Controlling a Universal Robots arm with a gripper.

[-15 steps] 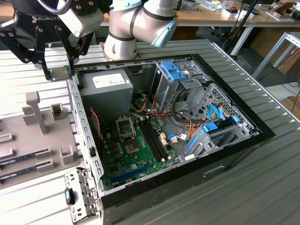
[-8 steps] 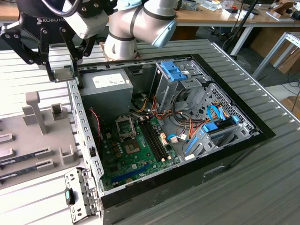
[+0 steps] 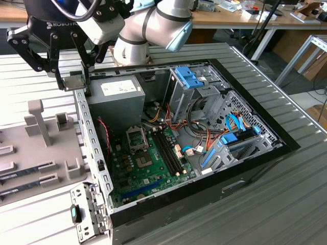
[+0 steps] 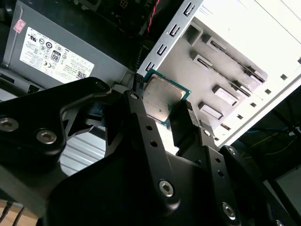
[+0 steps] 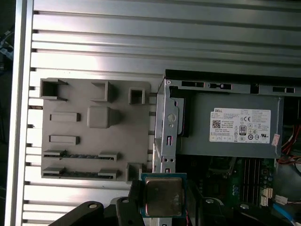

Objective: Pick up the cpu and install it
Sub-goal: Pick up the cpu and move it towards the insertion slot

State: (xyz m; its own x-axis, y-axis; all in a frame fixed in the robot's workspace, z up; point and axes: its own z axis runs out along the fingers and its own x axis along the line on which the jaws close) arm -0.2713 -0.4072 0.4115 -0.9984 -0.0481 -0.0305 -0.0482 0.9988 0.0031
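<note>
The cpu [image 3: 75,81] is a small silver square with a green rim, held flat between my gripper's [image 3: 74,80] two black fingers. In the exterior view it hangs above the back end of the open computer case's side wall [image 3: 92,148], next to the grey power-supply box [image 3: 115,97]. Both wrist views show the cpu [image 4: 162,96] [image 5: 163,195] clamped at its edges by the gripper [image 4: 161,100] [image 5: 163,197]. The green motherboard [image 3: 148,171] lies on the case floor, lower and toward the exterior view's right of the gripper.
A grey holder tray [image 3: 36,148] [image 5: 94,136] with slots and blocks lies outside the case on the exterior view's left. Inside the case are drive cages with blue clips [image 3: 189,79], cable bundles [image 3: 204,138] and the power supply [image 5: 235,127]. A ribbed metal table [image 3: 286,178] surrounds the case.
</note>
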